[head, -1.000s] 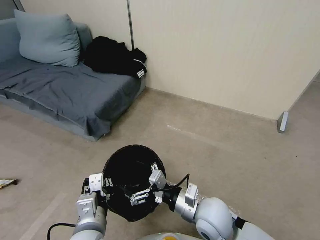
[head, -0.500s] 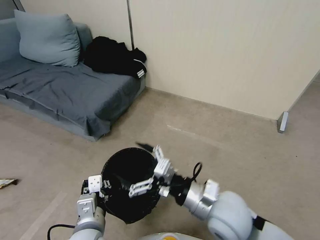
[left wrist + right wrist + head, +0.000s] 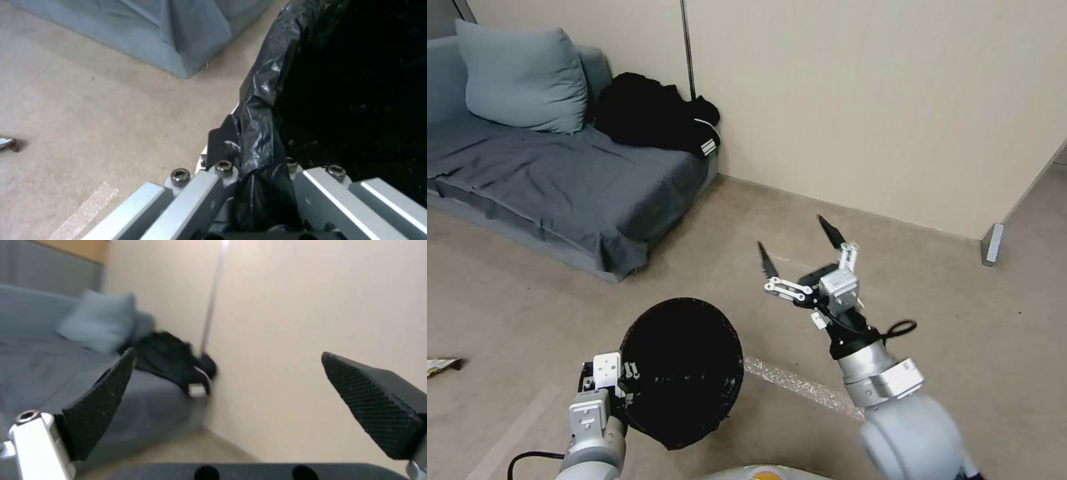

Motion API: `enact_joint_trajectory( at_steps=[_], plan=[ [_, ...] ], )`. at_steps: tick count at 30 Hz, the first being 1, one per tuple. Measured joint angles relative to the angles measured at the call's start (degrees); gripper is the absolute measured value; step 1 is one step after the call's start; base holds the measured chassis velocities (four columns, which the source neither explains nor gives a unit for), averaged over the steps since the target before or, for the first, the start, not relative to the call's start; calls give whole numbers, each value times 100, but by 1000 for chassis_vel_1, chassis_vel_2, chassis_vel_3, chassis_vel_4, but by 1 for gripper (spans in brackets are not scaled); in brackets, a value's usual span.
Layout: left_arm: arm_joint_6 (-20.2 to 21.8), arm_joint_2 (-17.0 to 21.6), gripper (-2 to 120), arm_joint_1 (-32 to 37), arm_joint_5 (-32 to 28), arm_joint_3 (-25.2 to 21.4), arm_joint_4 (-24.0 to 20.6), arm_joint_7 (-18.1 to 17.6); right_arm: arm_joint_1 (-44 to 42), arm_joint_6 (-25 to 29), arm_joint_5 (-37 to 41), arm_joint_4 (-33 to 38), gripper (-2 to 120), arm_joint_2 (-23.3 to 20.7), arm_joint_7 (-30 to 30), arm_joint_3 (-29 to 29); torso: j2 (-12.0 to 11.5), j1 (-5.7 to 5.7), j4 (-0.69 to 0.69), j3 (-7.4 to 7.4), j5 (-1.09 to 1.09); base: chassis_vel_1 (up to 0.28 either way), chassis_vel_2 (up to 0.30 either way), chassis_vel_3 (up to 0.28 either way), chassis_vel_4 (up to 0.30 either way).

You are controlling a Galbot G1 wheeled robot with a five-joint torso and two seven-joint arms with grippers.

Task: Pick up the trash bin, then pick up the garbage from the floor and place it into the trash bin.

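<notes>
The trash bin [image 3: 680, 370] shows as a round opening lined with a glossy black bag, held up off the floor in the lower middle of the head view. My left gripper [image 3: 617, 387] is shut on its near-left rim; the left wrist view shows the bag rim [image 3: 260, 133] pinched between the fingers. Raised to the right of the bin and apart from it, my right gripper [image 3: 798, 245] is open and holds nothing, its black fingertips [image 3: 100, 403] spread wide toward the wall. One piece of garbage [image 3: 440, 365], a yellowish wrapper, lies on the floor at the far left [image 3: 5, 142].
A grey sofa [image 3: 560, 180] with a pillow [image 3: 520, 77] and black clothes [image 3: 654, 113] fills the upper left. A wall runs behind, with a thin pole [image 3: 687, 47] and a corner post base [image 3: 992, 243]. A shiny tape strip [image 3: 800, 387] crosses the floor.
My right gripper lifted out of the bin's mouth and swung up and to the right, open throughout. The bin, still held by the left gripper, shifted slightly left.
</notes>
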Motion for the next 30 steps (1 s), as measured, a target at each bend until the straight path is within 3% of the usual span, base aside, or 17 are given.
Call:
enact_joint_trajectory(
  at_steps=[2,7,30],
  plan=[
    [-137,13,0,36,-29,-42,-3,3,-265,298,-139,-244,100,294,22,122,0,0,0,0,0,0,0,0,0],
    [-346,56,0,124,-134,-100,-3,11,-477,600,-105,-530,100,449,-45,200,0,0,0,0,1,0,0,0,0],
    [-357,76,0,139,-204,-122,-108,47,-359,872,575,-731,100,237,-619,284,0,0,1,0,1,20,23,22,21]
  ],
)
